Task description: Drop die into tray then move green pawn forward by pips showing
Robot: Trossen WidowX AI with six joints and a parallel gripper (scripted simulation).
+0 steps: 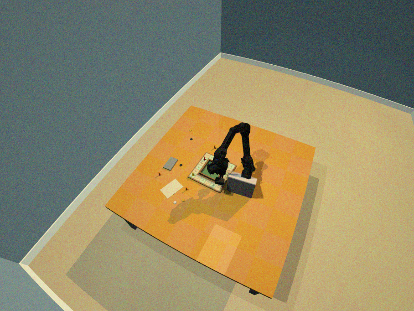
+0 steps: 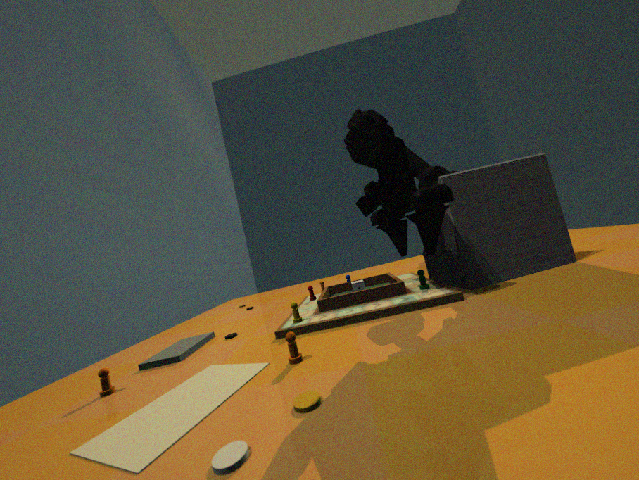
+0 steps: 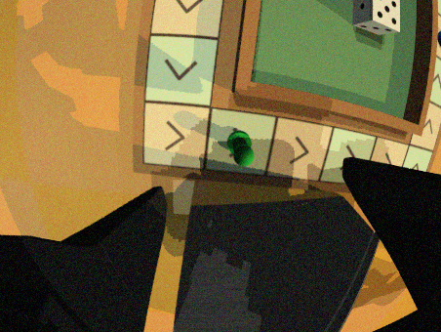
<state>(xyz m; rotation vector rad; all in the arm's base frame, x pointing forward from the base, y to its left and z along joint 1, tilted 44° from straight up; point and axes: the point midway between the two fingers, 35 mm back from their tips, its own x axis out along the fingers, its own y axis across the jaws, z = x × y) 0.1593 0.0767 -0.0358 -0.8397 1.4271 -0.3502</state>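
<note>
The green pawn (image 2: pixel 422 279) (image 3: pixel 240 146) stands upright on the board (image 2: pixel 371 311) (image 3: pixel 180 51), on the square just after the corner square, whose arrow points towards it. My gripper (image 2: pixel 416 254) (image 3: pixel 257 182) is open and empty, with its fingertips above the pawn and apart from it. The white die (image 2: pixel 357 284) (image 3: pixel 385 15) lies in the tray (image 2: pixel 361 298) (image 3: pixel 247 59). Its brightest face shows several pips in the wrist view but is cut by the frame's top edge. In the top view the arm hides the green pawn and the die.
A yellow pawn (image 1: pixel 193 174) (image 2: pixel 295 312), a red pawn (image 1: pixel 204 158) (image 2: pixel 311 293) and a blue pawn (image 2: pixel 348 279) are on the board. A tall grey box (image 1: pixel 241 185) (image 2: pixel 506 222) stands close beside it. Orange pawns, discs, a grey slab (image 2: pixel 178 351) and a paper sheet (image 2: pixel 175 413) lie around.
</note>
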